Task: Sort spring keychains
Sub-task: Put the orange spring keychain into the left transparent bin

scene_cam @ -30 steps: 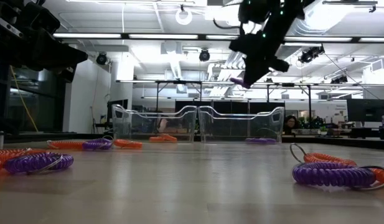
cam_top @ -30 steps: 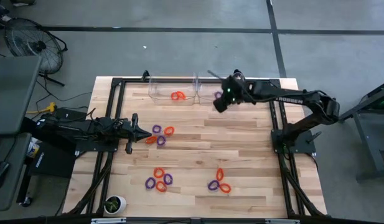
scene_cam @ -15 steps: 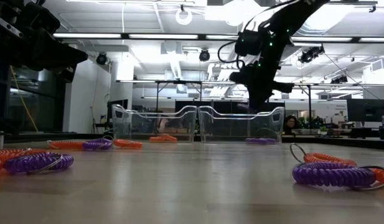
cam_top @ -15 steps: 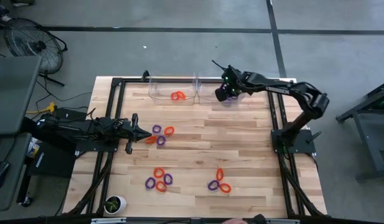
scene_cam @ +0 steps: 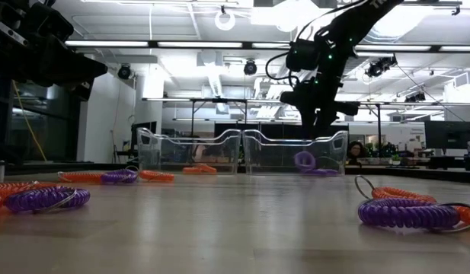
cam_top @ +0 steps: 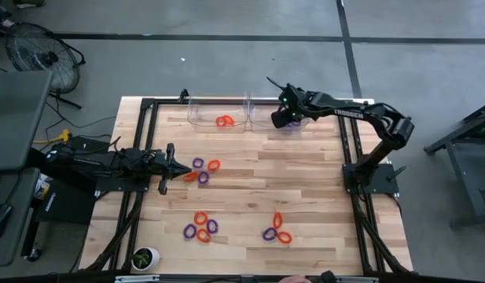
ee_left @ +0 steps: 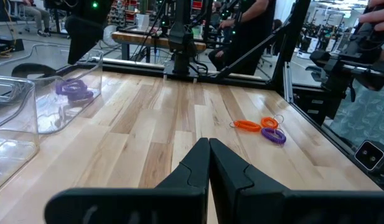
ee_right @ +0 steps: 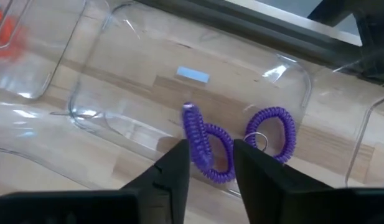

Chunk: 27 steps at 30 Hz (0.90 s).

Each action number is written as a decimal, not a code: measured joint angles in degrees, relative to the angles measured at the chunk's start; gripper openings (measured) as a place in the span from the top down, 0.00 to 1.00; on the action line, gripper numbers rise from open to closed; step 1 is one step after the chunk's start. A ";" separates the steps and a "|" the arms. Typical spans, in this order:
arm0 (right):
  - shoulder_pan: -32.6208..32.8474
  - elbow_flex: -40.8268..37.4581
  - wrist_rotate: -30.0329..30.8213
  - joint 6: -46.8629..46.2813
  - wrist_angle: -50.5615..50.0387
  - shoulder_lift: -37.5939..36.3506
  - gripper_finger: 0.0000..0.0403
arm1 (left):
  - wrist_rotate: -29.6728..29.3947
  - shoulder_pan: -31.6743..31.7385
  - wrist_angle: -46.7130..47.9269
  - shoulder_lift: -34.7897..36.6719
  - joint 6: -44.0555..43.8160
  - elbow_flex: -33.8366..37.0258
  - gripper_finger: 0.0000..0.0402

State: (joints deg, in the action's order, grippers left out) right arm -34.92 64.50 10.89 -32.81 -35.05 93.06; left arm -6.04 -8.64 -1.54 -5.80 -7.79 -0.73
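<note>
The right gripper [ee_right: 207,163], fingers apart and empty, hovers above the right clear bin [ee_right: 291,68], where a purple spring keychain [ee_right: 204,144] falls just below its fingertips, beside another [ee_right: 272,132].

The high view hangs above and looks straight down, far enough to take in the whole wooden table [cam_top: 250,177] and the floor around it. The low view sits at tabletop height and looks level across the boards to two clear bins [scene_cam: 242,151] at the far edge and the room behind. The left wrist view rides low over the table, facing along the boards toward the frame and people beyond. The right wrist view looks steeply down from close above into one bin [ee_right: 198,106]. High, low and right wrist views share the bins; the left wrist view catches their side [ee_left: 48,102].
</note>
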 joint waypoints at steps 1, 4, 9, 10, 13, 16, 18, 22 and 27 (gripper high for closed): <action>0.00 0.01 -0.02 0.01 0.00 0.00 0.70 | 0.00 0.00 0.00 -0.02 0.00 0.00 1.00; 0.37 -0.01 -0.08 0.01 0.04 0.00 0.67 | 0.00 0.00 0.00 -0.01 0.00 0.00 1.00; 1.79 -0.01 0.19 0.71 0.81 -2.14 0.63 | -0.01 0.00 0.00 0.00 0.00 0.00 1.00; 2.18 -0.01 0.07 1.25 0.81 -2.69 0.63 | 0.00 0.00 0.00 -0.02 0.00 0.00 1.00; 3.99 -0.01 -0.76 2.34 0.68 -4.67 0.62 | -0.01 0.00 0.00 -0.02 0.00 0.00 1.00; 6.44 -0.01 -2.92 4.80 0.67 -6.71 0.62 | -0.02 0.00 0.00 -0.02 0.00 0.00 1.00; 8.37 -0.01 -4.25 6.68 0.50 -7.84 0.62 | -0.02 0.00 0.00 0.00 0.00 0.00 1.00; 12.67 -0.01 -7.17 10.94 -0.51 -10.28 0.62 | -0.02 0.00 0.00 -0.01 0.00 0.00 1.00; 19.52 0.01 -10.75 16.21 -4.64 -12.03 0.62 | 0.00 0.00 0.00 0.00 0.00 0.00 1.00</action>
State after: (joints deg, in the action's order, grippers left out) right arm -15.39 64.51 0.14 -16.59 -39.69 81.03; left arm -6.04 -8.64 -1.54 -5.80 -7.79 -0.73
